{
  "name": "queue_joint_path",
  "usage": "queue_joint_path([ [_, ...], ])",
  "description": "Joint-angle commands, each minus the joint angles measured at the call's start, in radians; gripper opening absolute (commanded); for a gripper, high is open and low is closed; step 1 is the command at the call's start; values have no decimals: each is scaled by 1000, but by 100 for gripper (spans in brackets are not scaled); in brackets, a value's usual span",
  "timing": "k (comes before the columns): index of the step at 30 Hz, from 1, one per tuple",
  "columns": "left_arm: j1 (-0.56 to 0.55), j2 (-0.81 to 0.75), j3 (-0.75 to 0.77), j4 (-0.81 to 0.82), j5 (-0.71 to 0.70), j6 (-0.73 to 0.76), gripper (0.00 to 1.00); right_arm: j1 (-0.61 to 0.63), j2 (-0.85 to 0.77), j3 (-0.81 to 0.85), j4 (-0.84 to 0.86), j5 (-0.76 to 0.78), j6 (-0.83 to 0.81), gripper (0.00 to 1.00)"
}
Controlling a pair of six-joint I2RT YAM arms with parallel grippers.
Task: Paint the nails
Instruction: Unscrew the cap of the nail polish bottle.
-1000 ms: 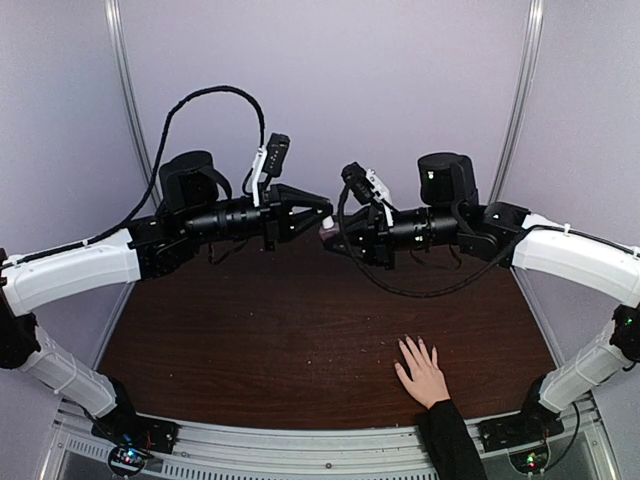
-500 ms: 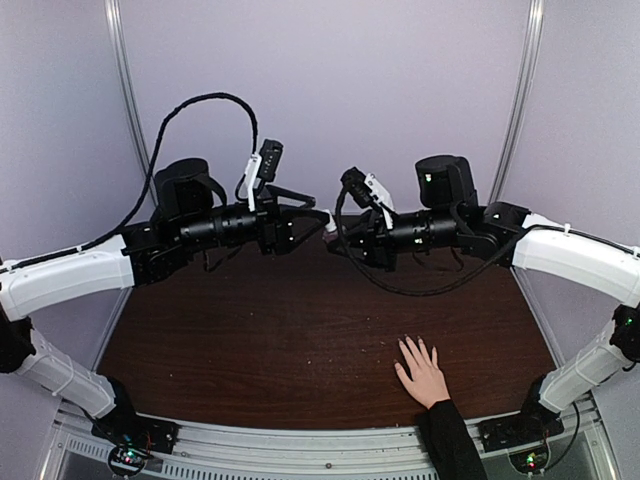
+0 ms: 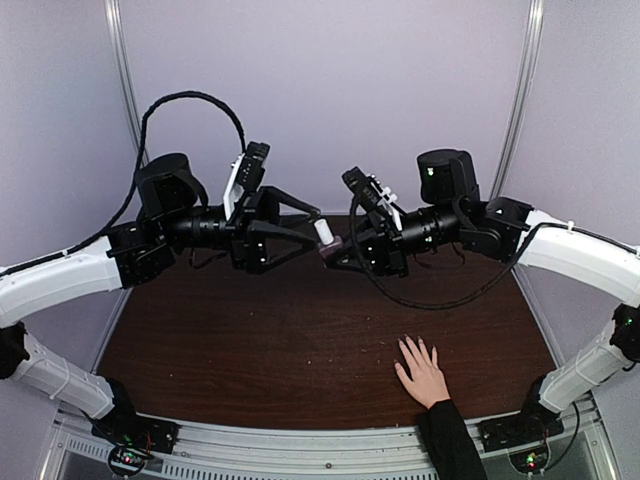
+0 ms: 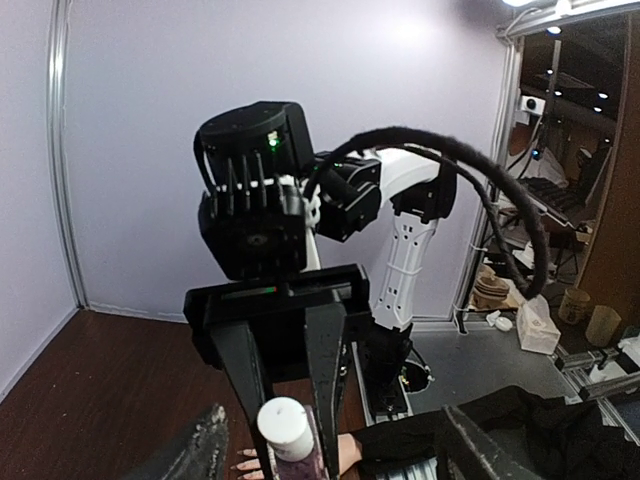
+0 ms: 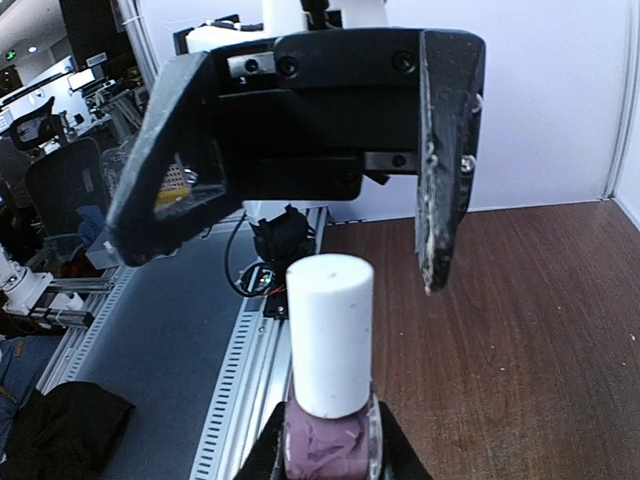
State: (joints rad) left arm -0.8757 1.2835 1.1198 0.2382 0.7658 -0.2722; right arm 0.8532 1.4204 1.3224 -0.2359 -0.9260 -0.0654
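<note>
Left fingers (image 5: 440,150) apart; right fingers (image 4: 326,360) pinch bottle (image 5: 329,335), body half-hidden; nails (image 3: 421,345) indistinct

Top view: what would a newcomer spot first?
Two arms point tip to tip above the table's far middle: the right gripper holds a small purple bottle, the left gripper stands open facing its white cap. A human hand lies flat, fingers spread, at the near right edge.

A white cap (image 5: 330,335) was noted on a bottle (image 5: 325,445) of mauve polish. The table (image 3: 250,340) was grained dark brown, the hand (image 3: 422,375) pale, the sleeve (image 3: 450,445) black.
</note>
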Motion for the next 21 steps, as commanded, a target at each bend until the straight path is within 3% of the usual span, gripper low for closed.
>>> queue_joint_path([
  [1, 8, 29, 32, 61, 104, 31, 70, 4, -2, 48, 20, -150, -2, 0],
  [6, 7, 82, 52, 93, 138, -7, 54, 6, 8, 57, 8, -181, 2, 0],
  [9, 6, 91, 17, 202, 144, -50, 47, 6, 17, 58, 3, -195, 3, 0],
  [17, 6, 88, -20, 333, 146, -92, 46, 6, 31, 49, 45, -246, 50, 0],
  [21, 6, 92, -18, 337, 157, -98, 37, 6, 37, 46, 73, -261, 65, 0],
])
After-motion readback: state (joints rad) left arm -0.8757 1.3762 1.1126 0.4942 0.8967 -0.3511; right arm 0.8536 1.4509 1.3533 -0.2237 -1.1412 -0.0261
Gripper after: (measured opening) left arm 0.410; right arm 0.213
